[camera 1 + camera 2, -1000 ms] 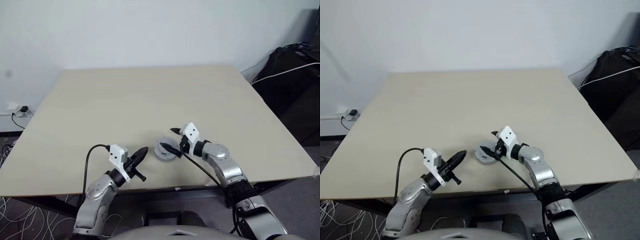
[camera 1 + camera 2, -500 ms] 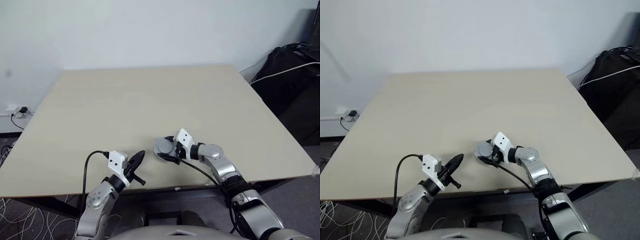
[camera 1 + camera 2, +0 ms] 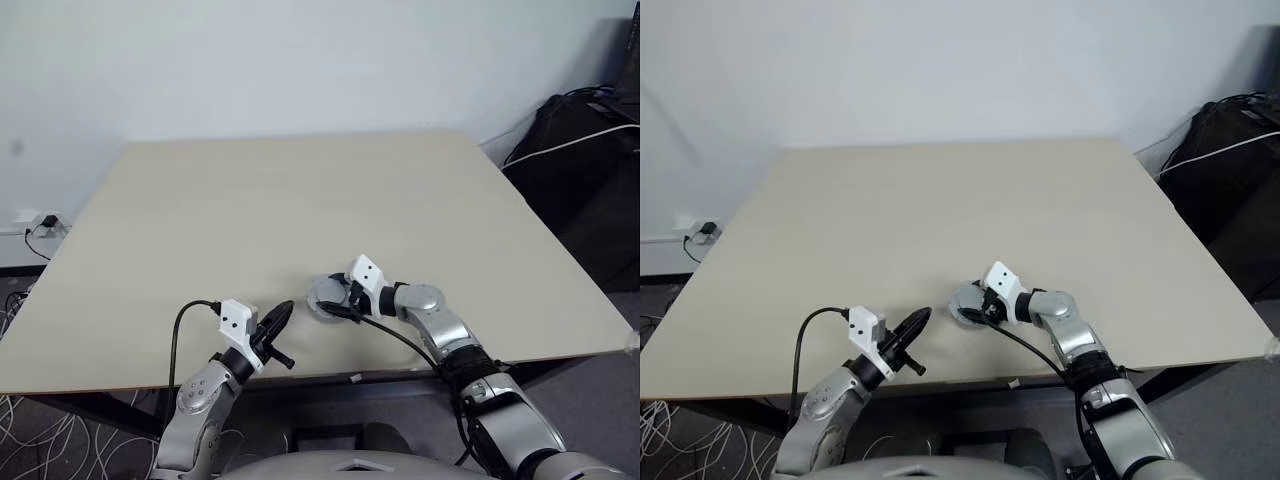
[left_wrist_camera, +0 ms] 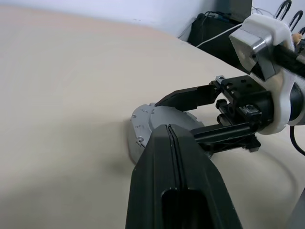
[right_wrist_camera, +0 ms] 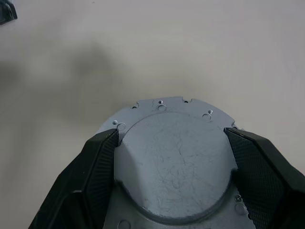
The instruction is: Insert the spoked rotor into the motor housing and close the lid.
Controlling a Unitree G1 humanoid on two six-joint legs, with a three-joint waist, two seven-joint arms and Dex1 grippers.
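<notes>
Fingers [image 5: 97, 176] of the right claw [image 5: 174, 174] flank the lid's [image 5: 174, 148] raised round centre near the desk's [image 3: 300, 200] front edge, without clearly clamping it (the left claw [image 3: 278, 318] hangs shut beside).

dull grey round metal lid [image 5: 174, 157] | smooth face with raised round centre up, small holes along rim | lying flat | between the right gripper's [image 5: 174, 167] two black fingers, one at each side
</notes>
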